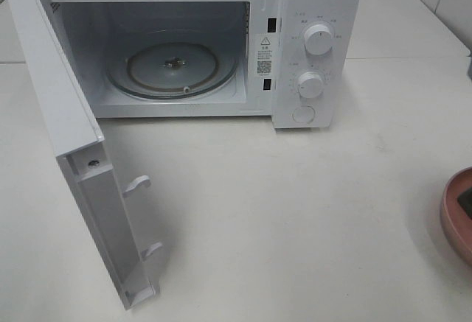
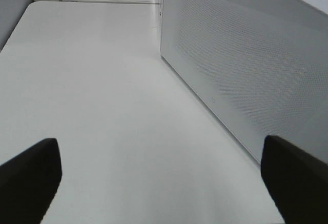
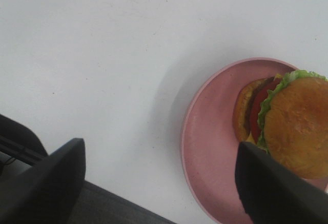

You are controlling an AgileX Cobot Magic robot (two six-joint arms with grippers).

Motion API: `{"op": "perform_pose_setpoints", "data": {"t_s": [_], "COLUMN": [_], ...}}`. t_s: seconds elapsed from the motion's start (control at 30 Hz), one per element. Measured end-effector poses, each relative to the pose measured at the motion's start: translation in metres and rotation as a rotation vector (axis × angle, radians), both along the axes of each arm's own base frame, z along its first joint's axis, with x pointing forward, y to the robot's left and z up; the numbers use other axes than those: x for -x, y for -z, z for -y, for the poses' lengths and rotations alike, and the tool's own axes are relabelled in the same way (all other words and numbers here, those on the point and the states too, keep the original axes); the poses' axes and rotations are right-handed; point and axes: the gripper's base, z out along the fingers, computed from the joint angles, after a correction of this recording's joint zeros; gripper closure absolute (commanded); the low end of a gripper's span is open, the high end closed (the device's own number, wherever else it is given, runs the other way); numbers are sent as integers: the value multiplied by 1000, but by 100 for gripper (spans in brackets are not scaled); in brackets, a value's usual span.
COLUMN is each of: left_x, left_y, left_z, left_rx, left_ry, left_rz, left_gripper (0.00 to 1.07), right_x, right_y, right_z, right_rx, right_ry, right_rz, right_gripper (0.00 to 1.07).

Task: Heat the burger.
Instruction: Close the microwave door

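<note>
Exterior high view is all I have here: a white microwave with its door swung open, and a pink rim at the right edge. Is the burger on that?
Observer: Yes. The right wrist view shows the tall golden-bun burger sitting on the round pink plate.
Operator: Is the right gripper holding it?
Observer: No. The right gripper is open, above the table beside the plate.
Operator: And the left?
Observer: The left gripper is open and empty, beside the microwave's perforated door.
</note>
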Motion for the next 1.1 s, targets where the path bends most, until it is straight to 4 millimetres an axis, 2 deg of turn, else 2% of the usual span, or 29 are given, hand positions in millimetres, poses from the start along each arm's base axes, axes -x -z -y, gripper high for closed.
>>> {"op": "perform_pose_setpoints", "data": {"t_s": [0.07, 0.2, 0.43, 0.63, 0.9, 1.1], "left_x": [0, 0, 0, 0, 0, 0], "left_y": [0, 0, 0, 0, 0, 0], "left_z": [0, 0, 0, 0, 0, 0], "left_rx": [0, 0, 0, 0, 0, 0], "left_ry": [0, 0, 0, 0, 0, 0], "left_rz": [0, 0, 0, 0, 0, 0], "left_gripper": [9, 9, 9, 9, 9, 9], "right_x": [13, 25, 46, 74, 101, 121], "right_y": [-10, -15, -2, 3, -5, -1], "right_z": [5, 11, 33, 50, 58, 61], "right_rx": [-45, -100, -142, -189, -254, -291], "right_ry": [-17, -21, 62, 160, 224, 260], "right_rz": [37, 66, 93, 218, 386, 487], "right_gripper": [31, 31, 31, 31, 31, 31]}}
